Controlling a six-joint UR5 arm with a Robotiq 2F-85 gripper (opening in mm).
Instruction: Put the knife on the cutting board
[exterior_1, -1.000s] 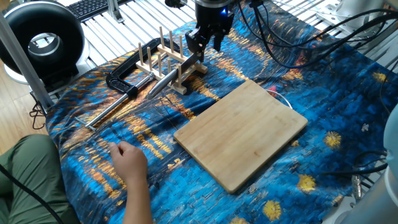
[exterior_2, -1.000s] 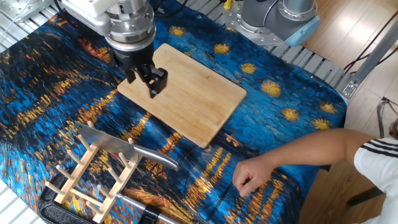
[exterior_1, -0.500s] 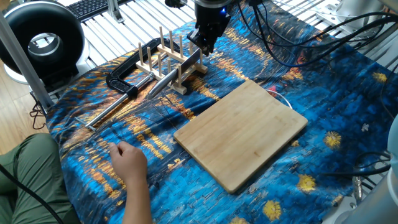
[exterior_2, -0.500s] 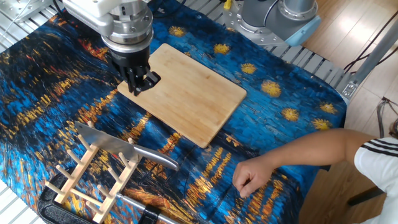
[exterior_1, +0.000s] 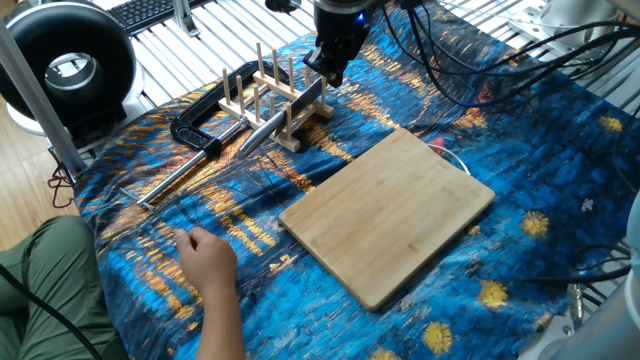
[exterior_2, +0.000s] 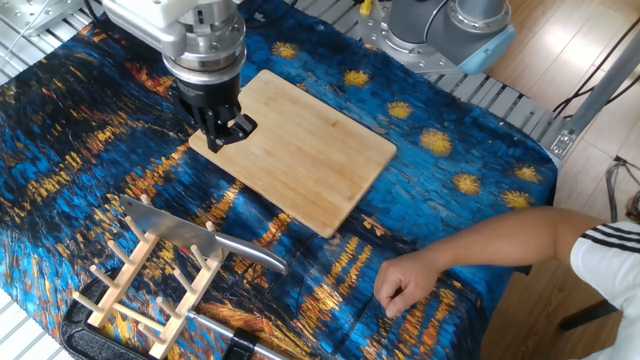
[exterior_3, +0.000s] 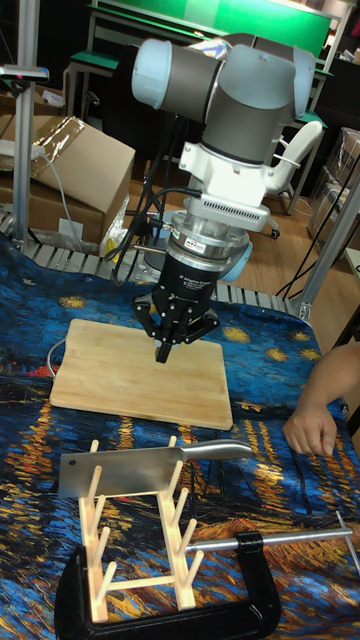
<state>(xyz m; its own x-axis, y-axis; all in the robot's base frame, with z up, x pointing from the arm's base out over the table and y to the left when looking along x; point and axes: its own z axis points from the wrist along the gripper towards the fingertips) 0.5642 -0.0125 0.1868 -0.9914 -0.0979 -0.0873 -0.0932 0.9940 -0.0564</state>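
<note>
My table (exterior_2: 60, 130) wears a blue cloth streaked with orange and yellow swirls, spread over nearly all of it. Near the middle of that cloth lies the cutting board (exterior_2: 305, 150), a large flat rectangular light-tan bamboo slab with rounded corners, bare on top. My grey and silver arm (exterior_3: 235, 110) comes down from above, and my gripper (exterior_3: 163, 350) hangs over the cloth near the board's edge; in the tall fixed view it sits above the board, behind the rack. My jaws are brought together, tips meeting, with nothing between them.

Beside the board stands a pale wooden peg rack with upright dowels (exterior_3: 135, 540). The knife (exterior_3: 120, 468), an all-silver steel cleaver with a broad rectangular blade and rounded metal handle, rests across the top of that rack, blade on edge between the dowels, handle sticking out past one end. It is apart from the board and apart from my jaws.

Just beyond the rack lies a black C-shaped clamp with a long thin metal rod (exterior_3: 170, 590), flat on the cloth.

A person's bare hand (exterior_2: 405, 283) rests on the cloth near the table's edge, curled loosely, well clear of the rack and of me
</note>
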